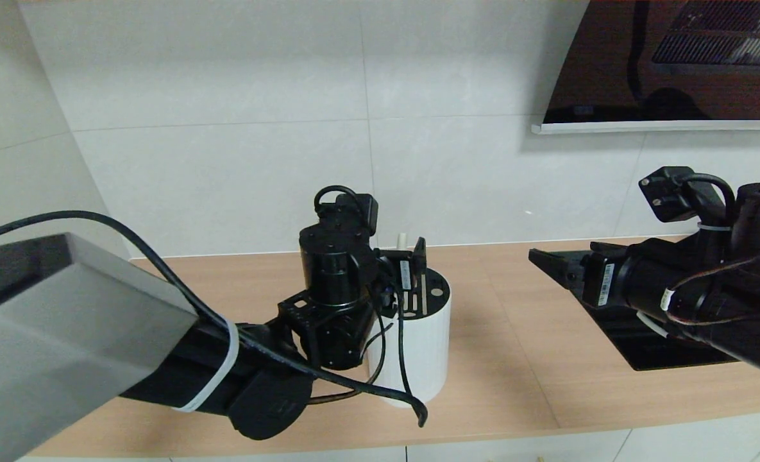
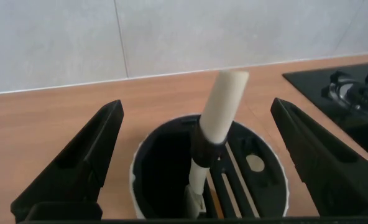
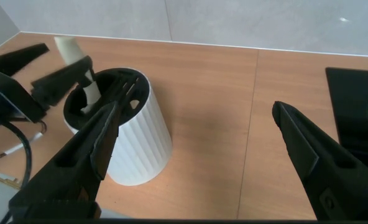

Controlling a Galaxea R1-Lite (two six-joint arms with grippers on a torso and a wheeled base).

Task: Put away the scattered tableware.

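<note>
Left gripper [image 2: 196, 107] spread apart above the holder [image 1: 421, 346], clear of the utensil [image 2: 223, 106] I judge stowed. Right gripper [image 3: 195, 111] hovers open

Bright, even, diffuse indoor light; shadows soft-edged throughout. Soft grey shadow on the wall tile [image 1: 226, 192] just below the range hood [image 1: 675, 64]; a fainter one on the counter [image 1: 514, 359] beside the white holder [image 3: 140, 149] in the right wrist view. Dark, mirror-like reflections across the hood's glass; one small glint on the tile lower down. Pale highlights on the black hob [image 2: 314, 78]. Head view strongly wide-angle: grout lines and counter edge bowed, wall corner at far left curved.
</note>
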